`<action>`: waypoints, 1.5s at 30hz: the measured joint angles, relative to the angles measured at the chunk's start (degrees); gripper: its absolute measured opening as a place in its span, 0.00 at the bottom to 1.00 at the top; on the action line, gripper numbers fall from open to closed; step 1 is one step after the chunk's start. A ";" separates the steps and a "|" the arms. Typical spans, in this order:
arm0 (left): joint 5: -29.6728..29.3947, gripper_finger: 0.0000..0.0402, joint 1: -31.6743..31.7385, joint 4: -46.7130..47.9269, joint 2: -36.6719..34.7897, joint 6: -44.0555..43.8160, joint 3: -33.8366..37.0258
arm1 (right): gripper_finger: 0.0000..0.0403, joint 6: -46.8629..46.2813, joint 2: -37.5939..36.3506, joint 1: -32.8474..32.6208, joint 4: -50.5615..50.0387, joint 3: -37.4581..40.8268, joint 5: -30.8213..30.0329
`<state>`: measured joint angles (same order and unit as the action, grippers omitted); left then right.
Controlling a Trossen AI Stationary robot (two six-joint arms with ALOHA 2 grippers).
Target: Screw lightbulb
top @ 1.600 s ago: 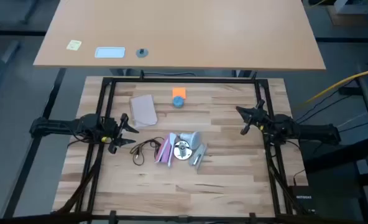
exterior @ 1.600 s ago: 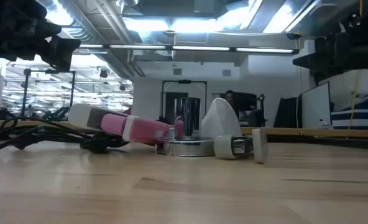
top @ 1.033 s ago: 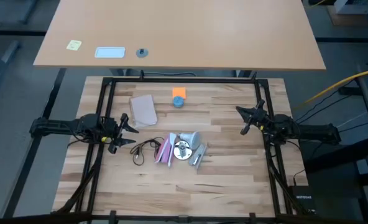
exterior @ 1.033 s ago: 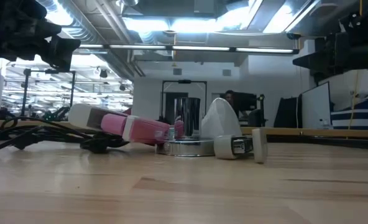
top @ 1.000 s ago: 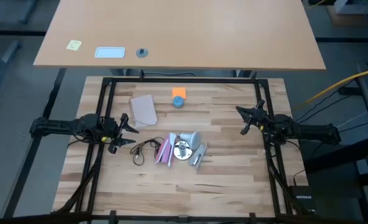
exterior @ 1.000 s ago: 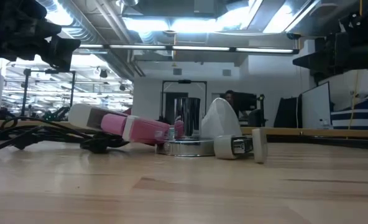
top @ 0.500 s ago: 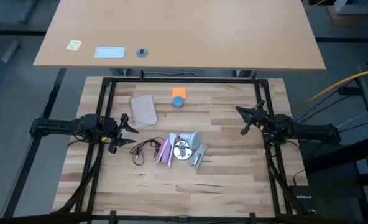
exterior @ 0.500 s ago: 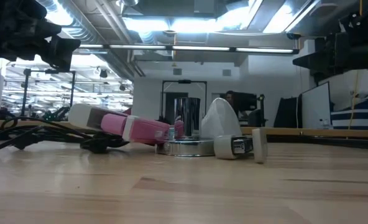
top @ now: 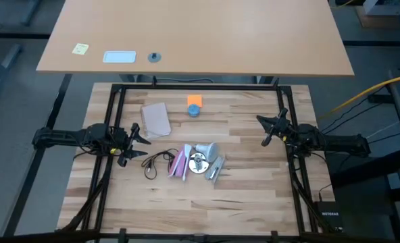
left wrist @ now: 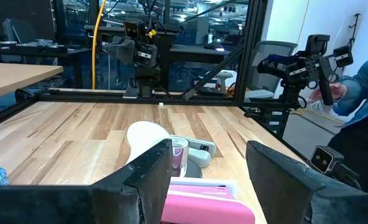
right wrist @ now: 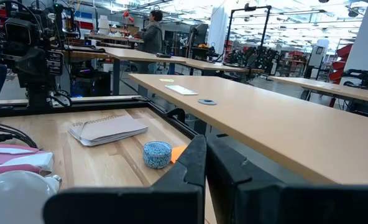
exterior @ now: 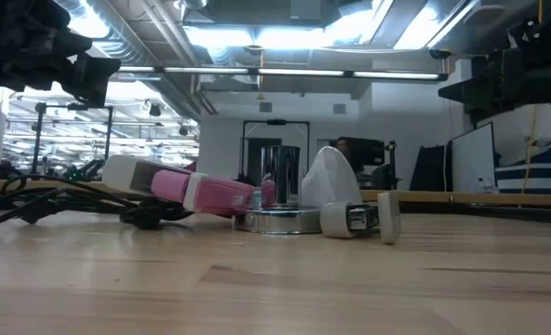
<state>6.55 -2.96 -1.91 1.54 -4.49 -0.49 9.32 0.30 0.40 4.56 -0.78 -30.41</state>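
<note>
The frosted white lightbulb (top: 207,149) lies in the middle of the table against the far right side of the round silvery socket (top: 198,163). It also shows in the low view (exterior: 329,181) and the left wrist view (left wrist: 148,137). The socket's dark cord (top: 157,162) curls toward the left. A pink-and-white packet (top: 180,164) lies at the socket's left. My left gripper (top: 136,142) is open and empty above the table's left side, pointing at these things. My right gripper (top: 265,129) is shut and empty at the right side.
A tan notebook (top: 156,119) lies far left of the middle. A blue round thing (top: 194,110) and an orange piece (top: 194,100) sit near the far edge. A pale grey stapler (top: 215,169) lies right of the socket. A person's blue sleeve (left wrist: 361,81) shows beyond the table.
</note>
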 joint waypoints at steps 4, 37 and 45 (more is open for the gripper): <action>-0.03 0.49 0.00 0.00 -0.02 0.08 0.00 | 0.02 0.00 -0.01 0.00 0.00 0.00 0.02; -8.61 0.49 0.03 -40.65 0.00 1.22 0.01 | 0.02 0.00 0.01 0.00 0.26 0.02 -2.03; -28.12 0.49 0.04 -31.01 4.96 -16.64 -3.02 | 0.02 0.00 0.01 0.00 0.15 0.02 -2.00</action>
<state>-21.57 -2.92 -32.92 6.50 -21.13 -3.51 9.32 0.32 0.40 4.71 -0.75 -32.41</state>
